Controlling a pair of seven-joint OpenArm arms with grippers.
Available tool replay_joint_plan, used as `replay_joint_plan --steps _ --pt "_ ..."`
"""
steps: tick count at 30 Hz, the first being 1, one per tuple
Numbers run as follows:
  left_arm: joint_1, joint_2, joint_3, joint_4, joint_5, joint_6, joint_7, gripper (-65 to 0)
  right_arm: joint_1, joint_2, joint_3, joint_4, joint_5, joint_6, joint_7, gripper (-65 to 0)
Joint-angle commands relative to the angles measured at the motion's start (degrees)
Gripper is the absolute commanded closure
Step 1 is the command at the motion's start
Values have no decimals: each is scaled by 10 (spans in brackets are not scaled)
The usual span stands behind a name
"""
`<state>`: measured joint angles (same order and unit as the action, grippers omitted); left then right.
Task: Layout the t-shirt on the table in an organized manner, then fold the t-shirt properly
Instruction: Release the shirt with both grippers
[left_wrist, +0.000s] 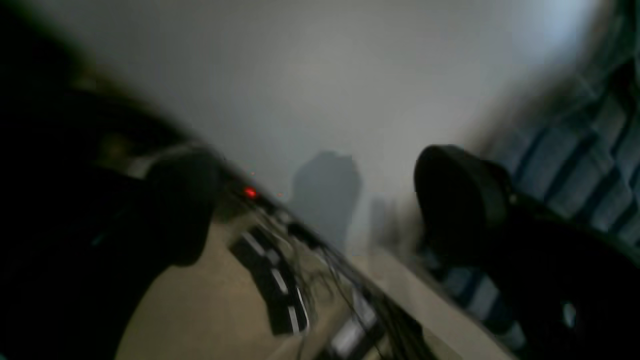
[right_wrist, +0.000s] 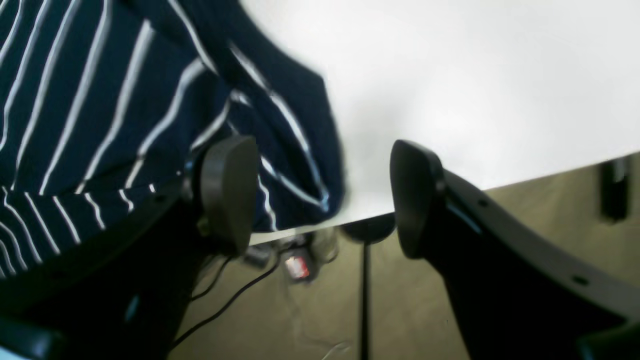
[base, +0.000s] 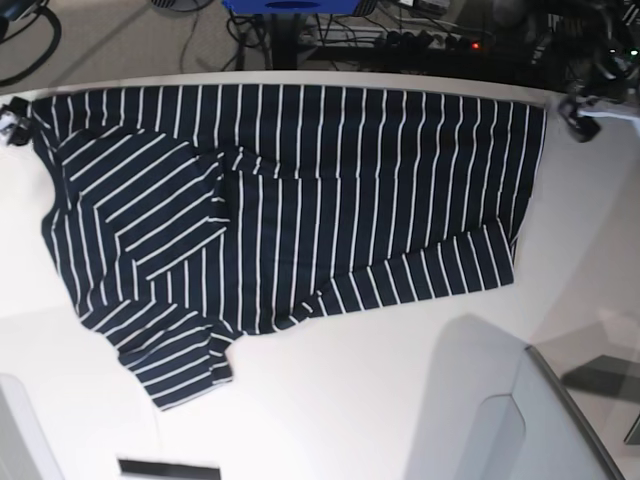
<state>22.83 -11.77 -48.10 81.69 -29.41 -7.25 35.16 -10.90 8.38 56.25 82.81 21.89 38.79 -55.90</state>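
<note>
Dark navy white-striped fabric t-shirt (base: 300, 200): spread on matte white table (base: 380, 400). Left gripper (left_wrist: 310, 205), right gripper (right_wrist: 320, 195): jaws parted, empty.

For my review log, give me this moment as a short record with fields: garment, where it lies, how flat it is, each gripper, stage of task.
garment: t-shirt, dark navy with thin white stripes
support: table, white
placement: spread along the far edge
flatness: mostly flat; one sleeve folded over the body, near hem turned up
left gripper: open, nothing between the jaws, shirt beside it
right gripper: open, at the shirt's corner by the table edge, not gripping
stage: laid out, not yet folded
</note>
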Motion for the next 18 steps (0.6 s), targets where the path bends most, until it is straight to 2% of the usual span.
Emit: replay_joint_plan --steps 1,3,5,7,8,10,11,12,14,15,18 --pt "-5 -17 -8 14 -10 -4 -11 -625 3 12 1 18 6 0 12 -396" --pt "-9 -20 -7 47 -11 -4 -10 -624 6 21 -7 33 8 5 13 -395" --pt "-10 -6 15 103 -10 -5 1 -614 19 22 -50 48 9 6 13 -392" --pt "-12 0 52 149 -8 -5 16 -523 21 22 -105 67 9 12 13 -389" --pt "-14 2 70 160 -8 -5 16 -448 21 21 -130 77 8 12 13 -387" --pt "-33 3 113 160 -7 -5 17 -229 21 19 -179 94 8 12 13 -336" --pt "-41 4 130 150 -6 -5 17 -94 20 19 -198 96 8 12 13 -275" --pt "-46 4 142 139 -6 -5 16 0 20 18 -211 96 8 12 11 -200" --pt "-59 4 161 115 -6 -5 15 0 10 17 -231 96 8 12 13 -36" --pt "-66 4 168 99 -6 -5 15 0 7 11 -239 96 8 12 13 0" --pt "-91 4 179 55 -6 -5 15 0 4 3 -244 95 7 12 14 -21"
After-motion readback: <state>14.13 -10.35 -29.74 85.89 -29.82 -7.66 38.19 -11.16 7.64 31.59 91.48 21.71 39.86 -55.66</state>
